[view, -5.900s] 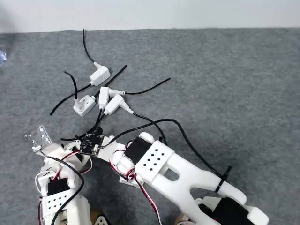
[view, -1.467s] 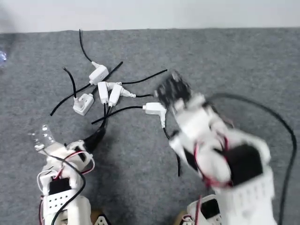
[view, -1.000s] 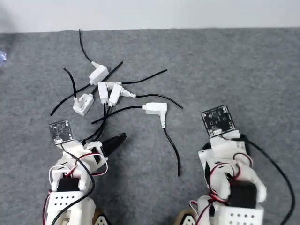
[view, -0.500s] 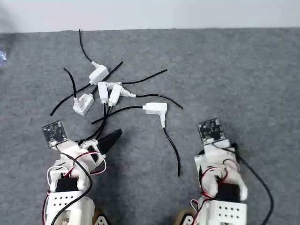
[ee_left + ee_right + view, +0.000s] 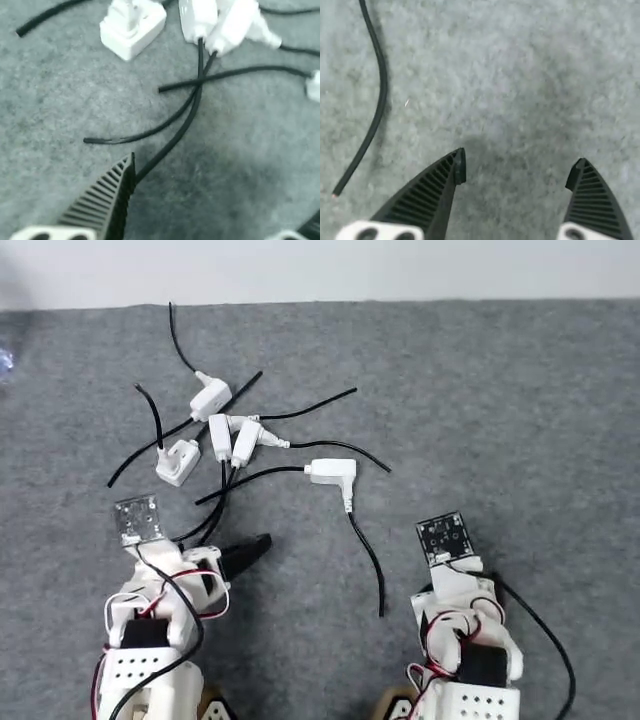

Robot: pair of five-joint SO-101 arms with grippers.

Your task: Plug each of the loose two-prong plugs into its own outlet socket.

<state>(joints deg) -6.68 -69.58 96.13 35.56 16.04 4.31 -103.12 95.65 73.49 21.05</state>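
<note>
Right hand point(image 5: 520, 160) has retreated, apparently empty, spread.

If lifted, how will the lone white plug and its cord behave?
The lone white plug looks small and rigid, so probably light and firm to grip. Its thin black cord lies in loose curves, so it would likely flop and trail.

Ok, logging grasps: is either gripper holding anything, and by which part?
Nothing is held. The right gripper is open over carpet; the left gripper is open too, a black cable lying beside one jaw.
</note>
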